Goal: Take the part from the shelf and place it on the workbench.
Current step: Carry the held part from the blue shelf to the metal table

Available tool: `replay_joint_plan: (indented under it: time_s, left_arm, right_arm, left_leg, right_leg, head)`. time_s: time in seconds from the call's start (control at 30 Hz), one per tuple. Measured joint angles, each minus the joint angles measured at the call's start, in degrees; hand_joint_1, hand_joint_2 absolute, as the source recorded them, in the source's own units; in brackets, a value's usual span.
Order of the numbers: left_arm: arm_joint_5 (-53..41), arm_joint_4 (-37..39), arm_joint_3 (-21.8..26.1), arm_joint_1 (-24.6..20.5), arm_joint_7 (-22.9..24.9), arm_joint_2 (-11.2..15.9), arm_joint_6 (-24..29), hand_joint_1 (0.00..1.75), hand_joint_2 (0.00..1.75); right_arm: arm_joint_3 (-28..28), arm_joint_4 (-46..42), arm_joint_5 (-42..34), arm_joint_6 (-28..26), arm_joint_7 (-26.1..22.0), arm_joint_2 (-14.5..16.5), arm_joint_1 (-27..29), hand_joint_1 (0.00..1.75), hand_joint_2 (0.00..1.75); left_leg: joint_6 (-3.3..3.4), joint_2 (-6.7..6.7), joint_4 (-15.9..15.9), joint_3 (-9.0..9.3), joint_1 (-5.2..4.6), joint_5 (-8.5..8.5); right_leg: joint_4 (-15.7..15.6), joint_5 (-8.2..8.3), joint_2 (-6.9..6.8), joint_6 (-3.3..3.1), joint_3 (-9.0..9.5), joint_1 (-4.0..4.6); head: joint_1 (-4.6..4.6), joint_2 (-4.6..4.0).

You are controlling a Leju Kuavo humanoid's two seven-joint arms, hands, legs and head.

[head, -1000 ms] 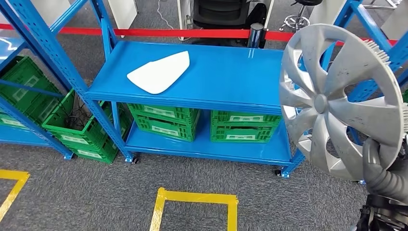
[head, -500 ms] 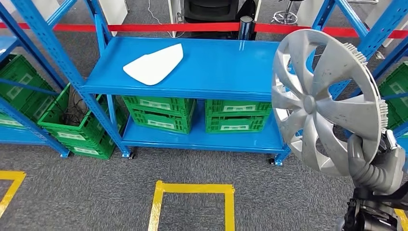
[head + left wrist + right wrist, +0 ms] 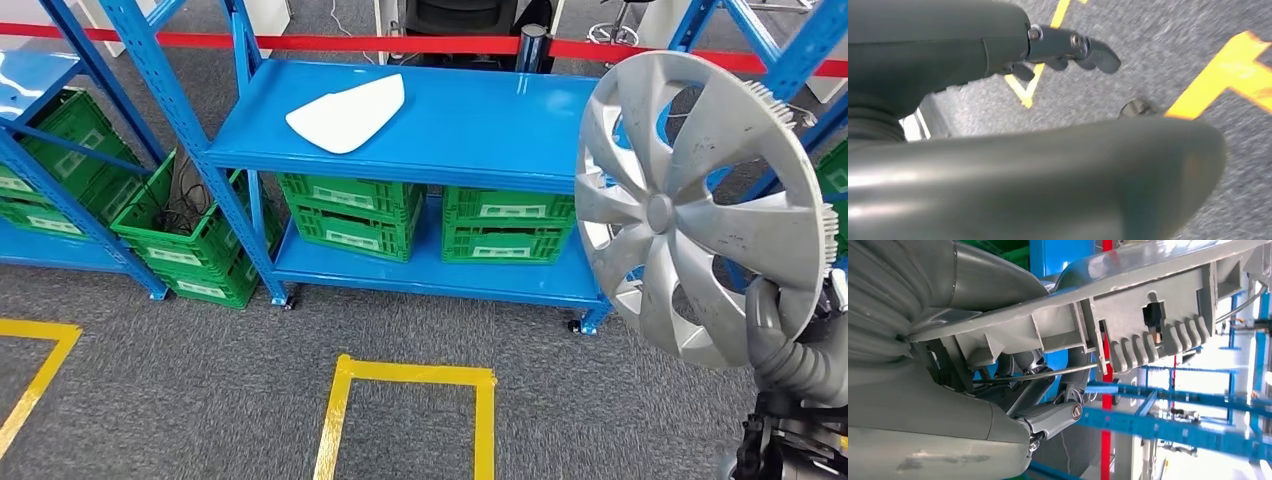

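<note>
The right hand (image 3: 778, 335) grips the silver hubcap (image 3: 700, 205) upright by its rim; the right wrist view shows its ribbed back. The left hand (image 3: 1068, 50) hangs empty, fingers spread, above grey carpet (image 3: 1168, 60).

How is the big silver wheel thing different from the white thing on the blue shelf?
The silver wheel cover is round with spoke openings you can see through; the white part is solid, with one pointed end. The wheel cover stands on edge, held up at its lower rim by the right hand; the white part lies flat on the top of the blue shelf, with nothing touching it. The wheel cover is scuffed grey; the white part is plain white.
</note>
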Motion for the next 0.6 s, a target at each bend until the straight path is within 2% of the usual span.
replay_joint_plan:
  time_s: [0.03, 0.07, 0.1, 0.17, 0.2, 0.23, 0.27, 0.3, 0.33, 0.37, 0.4, 0.43, 0.47, 0.5, 0.53, 0.57, 0.6]
  left_arm:
    - [0.0, 0.0, 0.1, 0.0, 0.7, 0.1, 0.3, 0.0, 0.0]
    - [0.0, 0.0, 0.2, 0.1, 1.3, 0.3, 0.6, 0.0, 0.0]
    - [-0.1, 0.0, 0.2, 0.1, 1.7, 0.4, 0.8, 0.0, 0.0]
    - [-0.2, 0.0, 0.2, 0.1, 2.3, 0.4, 1.0, 0.0, 0.0]
    - [-0.2, 0.0, 0.2, 0.1, 2.4, 0.5, 1.0, 0.0, 0.0]
    - [-0.2, 0.0, 0.2, 0.0, 2.4, 0.5, 1.0, 0.0, 0.0]
    - [-0.2, 0.0, 0.2, 0.0, 2.4, 0.6, 1.0, 0.0, 0.0]
    - [-0.3, 0.0, 0.2, 0.0, 2.4, 0.6, 1.0, 0.0, 0.0]
    - [-0.3, 0.0, 0.2, 0.0, 2.4, 0.7, 1.0, 0.0, 0.0]
    - [-0.3, 0.0, 0.2, -0.1, 2.4, 0.8, 1.1, 0.0, 0.0]
    - [-0.3, 0.0, 0.3, -0.2, 2.2, 0.8, 1.1, 0.0, 0.0]
    - [-0.2, 0.0, 0.3, -0.3, 1.9, 0.9, 1.1, 0.0, 0.0]
    - [0.1, 0.0, 0.4, -0.3, 1.4, 0.9, 1.1, 0.0, 0.0]
    - [0.7, 0.0, 0.5, -0.2, 0.6, 1.0, 1.1, 0.0, 0.0]
    - [1.3, 0.0, 0.8, -0.2, -0.2, 1.0, 1.2, 0.0, 0.0]
    - [2.0, 0.0, 1.1, -0.1, -0.9, 1.2, 1.3, 0.0, 0.0]
    - [2.4, 0.0, 1.4, -0.1, -1.5, 1.3, 1.5, 0.0, 0.0]
  right_arm:
    - [0.0, 0.0, -0.3, -0.3, -0.4, 0.0, 0.4, 1.75, 1.75]
    - [-0.1, 0.0, -0.5, -0.6, -0.9, 0.0, 0.9, 1.75, 1.75]
    - [-0.1, 0.0, -0.8, -0.7, -1.4, 0.0, 1.4, 1.75, 1.75]
    - [-0.2, 0.1, -1.0, -0.8, -2.0, 0.0, 2.1, 1.75, 1.75]
    - [-0.2, 0.1, -1.0, -0.8, -2.2, 0.0, 2.4, 1.75, 1.75]
    - [-0.2, 0.1, -1.0, -0.8, -2.2, 0.0, 2.7, 1.75, 1.75]
    - [-0.2, 0.2, -1.0, -0.8, -2.2, 0.0, 3.0, 1.75, 1.75]
    - [-0.2, 0.2, -1.0, -0.9, -2.2, 0.0, 3.2, 1.75, 1.75]
    - [-0.2, 0.2, -1.0, -0.9, -2.2, 0.0, 3.4, 1.75, 1.75]
    - [-0.2, 0.2, -1.0, -0.9, -2.3, 0.0, 3.5, 1.75, 1.75]
    - [-0.3, 0.2, -1.0, -0.9, -2.3, 0.0, 3.5, 1.75, 1.75]
    - [-0.4, 0.2, -1.0, -0.9, -2.3, 0.0, 3.5, 1.75, 1.75]
    - [-0.5, 0.2, -1.0, -0.9, -2.3, 0.0, 3.6, 1.75, 1.75]
    - [-0.5, 0.2, -1.0, -1.0, -2.3, 0.0, 3.7, 1.75, 1.75]
    - [-0.6, 0.2, -0.9, -1.0, -2.4, 0.0, 4.0, 1.75, 1.75]
    - [-0.6, 0.2, -0.7, -1.0, -2.5, 0.0, 4.2, 1.75, 1.75]
    - [-0.7, 0.3, -0.4, -1.0, -2.6, 0.0, 4.5, 1.75, 1.75]
  left_leg:
    - [-0.32, -0.03, 0.2, -0.29, 0.05, -0.23]
    - [-0.6, -0.04, 1.2, -0.87, 0.1, -1.32]
    - [-0.85, -0.06, 3.6, -1.86, 0.19, -3.42]
    - [-1.28, -0.06, 11.0, -4.41, 0.44, -8.47]
    - [-1.45, -0.06, 14.4, -5.22, 0.57, -10.02]
    - [-1.55, -0.05, 16.1, -5.14, 0.64, -10.22]
    - [-1.57, -0.04, 15.5, -3.96, 0.68, -9.34]
    - [-1.5, -0.04, 12.8, -1.62, 0.7, -7.89]
    - [-1.37, -0.06, 8.7, 1.54, 0.71, -6.69]
    - [-1.21, -0.09, 4.1, 4.91, 0.66, -6.19]
    - [-1.01, -0.13, 0.5, 7.43, 0.58, -6.22]
    - [-0.77, -0.17, -1.7, 8.78, 0.43, -6.52]
    - [-0.47, -0.19, -2.7, 9.04, 0.24, -6.65]
    - [-0.09, -0.15, -3.0, 8.54, 0.19, -6.32]
    - [0.32, -0.07, -3.2, 8.28, 0.21, -5.87]
    - [0.72, 0.01, -3.4, 8.06, 0.3, -5.38]
    - [1.1, 0.11, -3.5, 7.84, 0.43, -4.84]
  right_leg:
    - [-0.3, 0.46, -0.13, -0.38, -0.1, -0.07]
    - [-0.6, 0.96, -0.25, -0.82, -0.3, -0.2]
    - [-0.8, 1.55, -0.35, -1.19, -0.7, -0.33]
    - [-0.8, 2.62, -0.3, -1.6, -1.94, -0.31]
    - [-0.8, 3.21, -0.24, -1.62, -2.77, -0.29]
    - [-0.8, 3.76, -0.2, -1.56, -3.54, -0.29]
    - [-0.8, 4.29, -0.16, -1.45, -4.26, -0.3]
    - [-0.7, 4.81, -0.11, -1.29, -4.9, -0.32]
    - [-0.7, 5.27, -0.06, -1.09, -5.4, -0.32]
    - [-0.6, 5.66, -0.03, -0.84, -5.9, -0.28]
    - [-0.5, 6.11, -0.03, -0.54, -6.25, -0.23]
    - [-0.4, 6.58, -0.07, -0.22, -6.5, -0.22]
    - [-0.5, 7.07, -0.11, 0.11, -6.71, -0.26]
    - [-0.6, 7.53, -0.12, 0.45, -6.79, -0.34]
    - [-0.4, 7.41, -0.07, 0.74, -7.12, -0.46]
    - [0.4, 6.36, -0.01, 1.0, -7.69, -0.52]
    - [2.4, 4.37, 0.05, 1.21, -8.54, -0.58]
  head:
    - [-0.01, 0.0]
    - [-0.12, 0.0]
    - [-0.32, 0.0]
    - [-0.88, 0.0]
    - [-1.14, 0.0]
    - [-1.34, 0.0]
    - [-1.57, 0.0]
    - [-1.85, 0.0]
    - [-2.13, 0.0]
    - [-2.42, 0.0]
    - [-2.59, 0.0]
    - [-2.7, 0.0]
    - [-2.75, 0.0]
    - [-2.78, 0.0]
    - [-2.86, 0.0]
    - [-2.78, 0.0]
    - [-2.57, 0.0]
